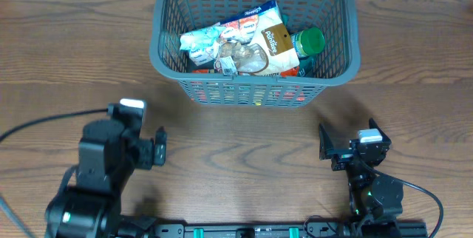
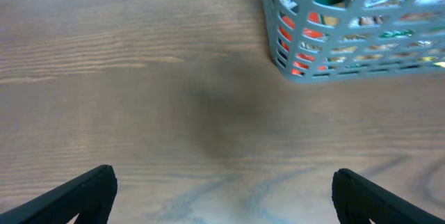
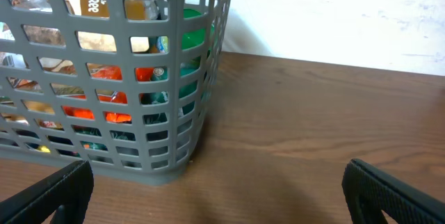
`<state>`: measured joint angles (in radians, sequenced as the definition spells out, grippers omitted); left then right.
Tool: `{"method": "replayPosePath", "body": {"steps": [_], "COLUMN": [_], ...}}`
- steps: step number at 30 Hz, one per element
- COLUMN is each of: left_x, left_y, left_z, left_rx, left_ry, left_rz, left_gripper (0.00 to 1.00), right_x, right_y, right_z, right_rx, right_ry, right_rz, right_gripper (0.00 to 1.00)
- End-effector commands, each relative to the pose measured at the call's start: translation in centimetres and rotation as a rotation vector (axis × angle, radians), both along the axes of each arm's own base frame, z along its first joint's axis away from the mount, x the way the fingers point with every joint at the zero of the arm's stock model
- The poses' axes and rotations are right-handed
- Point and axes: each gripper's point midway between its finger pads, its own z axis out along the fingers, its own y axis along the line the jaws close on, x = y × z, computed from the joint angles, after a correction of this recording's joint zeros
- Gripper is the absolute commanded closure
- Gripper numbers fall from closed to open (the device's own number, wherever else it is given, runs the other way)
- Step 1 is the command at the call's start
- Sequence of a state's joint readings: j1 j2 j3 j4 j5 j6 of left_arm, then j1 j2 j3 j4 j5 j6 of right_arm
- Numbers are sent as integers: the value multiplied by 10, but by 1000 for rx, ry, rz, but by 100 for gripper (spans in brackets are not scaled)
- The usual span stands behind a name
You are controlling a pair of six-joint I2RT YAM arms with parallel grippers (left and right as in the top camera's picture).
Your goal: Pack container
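The dark grey slotted basket (image 1: pixel 166 53) stands at the far middle of the wooden table and holds several food packets (image 1: pixel 244 42) and a green-capped bottle (image 1: pixel 309 41). Its corner shows in the left wrist view (image 2: pixel 278 57) and its side wall in the right wrist view (image 3: pixel 174 57). My left gripper (image 1: pixel 159 148) is open and empty near the table's front left; its fingers frame bare wood (image 2: pixel 222 193). My right gripper (image 1: pixel 325 149) is open and empty near the front right, its fingers spread below the basket's corner (image 3: pixel 219 189).
A white wall (image 3: pixel 334 15) lies beyond the table's far edge. Black cables (image 1: pixel 44 123) trail from the left arm. A rail (image 1: pixel 244 230) runs along the front edge.
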<state>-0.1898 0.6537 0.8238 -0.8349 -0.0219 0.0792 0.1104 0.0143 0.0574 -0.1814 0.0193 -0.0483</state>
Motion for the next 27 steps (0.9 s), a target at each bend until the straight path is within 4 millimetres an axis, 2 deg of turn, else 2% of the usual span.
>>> {"method": "replayPosePath", "body": {"steps": [1,4,6,11,18,22,27], "left_x": [-21,-33,-34,-17,7,13,19], "left_y": [-5,-9,-12,-18,-16,-16,-22], "left_z": [-3,-12,-19,-21,-6,-3,-22], "left_rx": [-34,-65,-84,-122,-141,-147,-160], "left_ry": [-23,-61,-110,-325,-605,-710,-734], "left_rz": [-46,-74,-90,-109,-89,-93,-116], "left_gripper": [1,1,1,1,1,1,1], "right_x": [0,0,0,0,0,0,0], "right_y": [1,1,1,1,1,1,1], "right_z": [0,0,0,0,0,0,0], "right_rx": [-13,-13,-13,-13,-13,-13,-13], "right_ry": [-7,-7,-7,-7,-7,-7,-7], "right_rz": [4,4,4,4,4,4,4], "right_gripper": [1,1,1,1,1,1,1]}}
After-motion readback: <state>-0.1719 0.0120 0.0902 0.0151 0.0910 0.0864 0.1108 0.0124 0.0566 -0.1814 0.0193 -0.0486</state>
